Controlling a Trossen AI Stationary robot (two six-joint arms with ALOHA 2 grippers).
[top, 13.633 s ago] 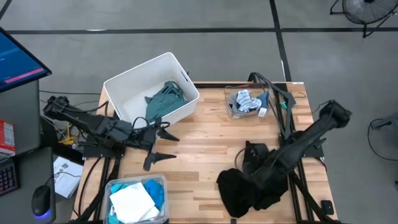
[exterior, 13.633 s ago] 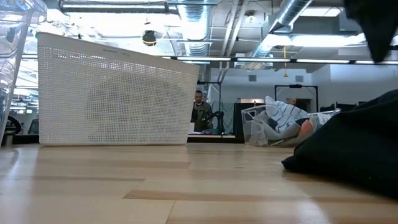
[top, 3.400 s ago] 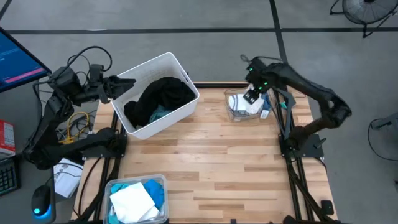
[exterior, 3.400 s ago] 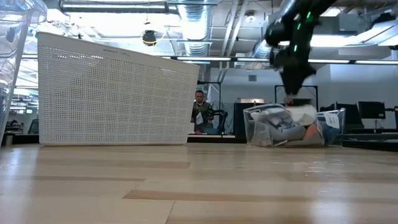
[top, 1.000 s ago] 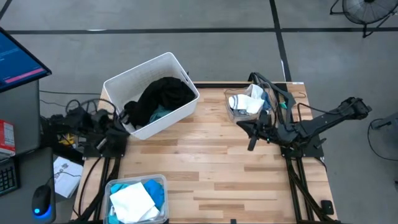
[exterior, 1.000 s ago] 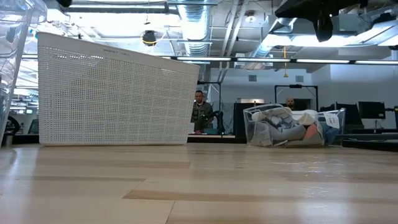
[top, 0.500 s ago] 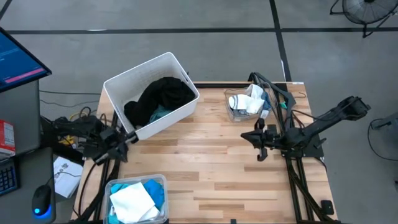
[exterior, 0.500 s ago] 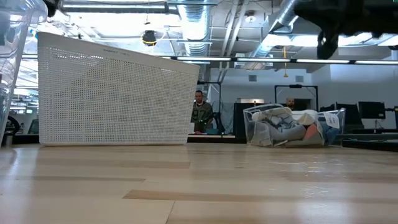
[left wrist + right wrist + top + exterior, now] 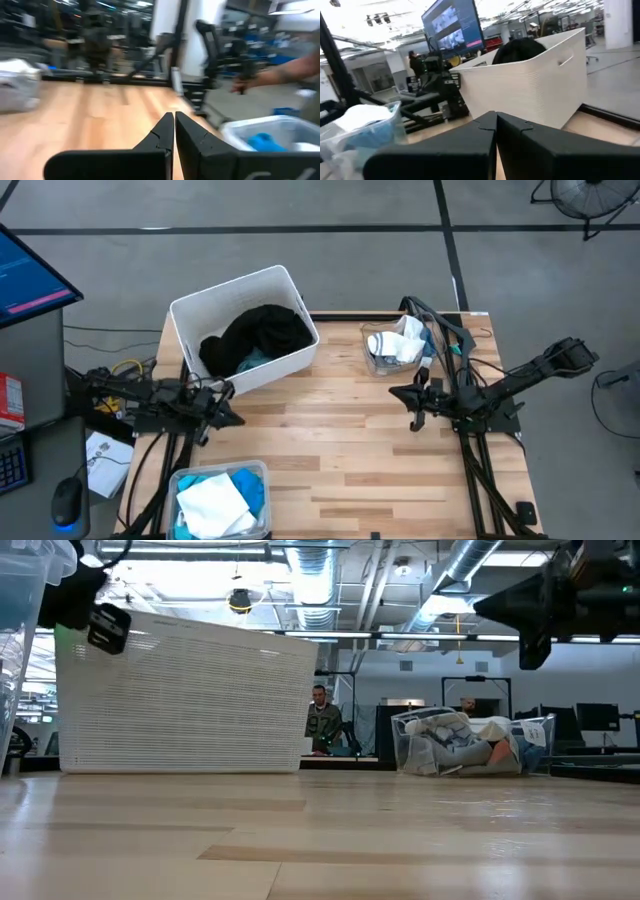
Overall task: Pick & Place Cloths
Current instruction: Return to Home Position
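Grey concrete floor (image 9: 330,205), crossed by dark lines, spreads round the wooden table (image 9: 340,460). Well behind the left jaws a blue-lit monitor (image 9: 25,280) glows. Far behind the right jaws and off to the side, a fan (image 9: 585,195) stands on the floor. Overhead run silver ducts (image 9: 320,585) and strip lights (image 9: 430,637). A person (image 9: 322,720) stands at the back, well apart from both sets of jaws.

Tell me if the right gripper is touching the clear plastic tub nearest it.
Apart. The high view shows bare wooden table between the right gripper and the clear plastic tub; its jaws are shut.
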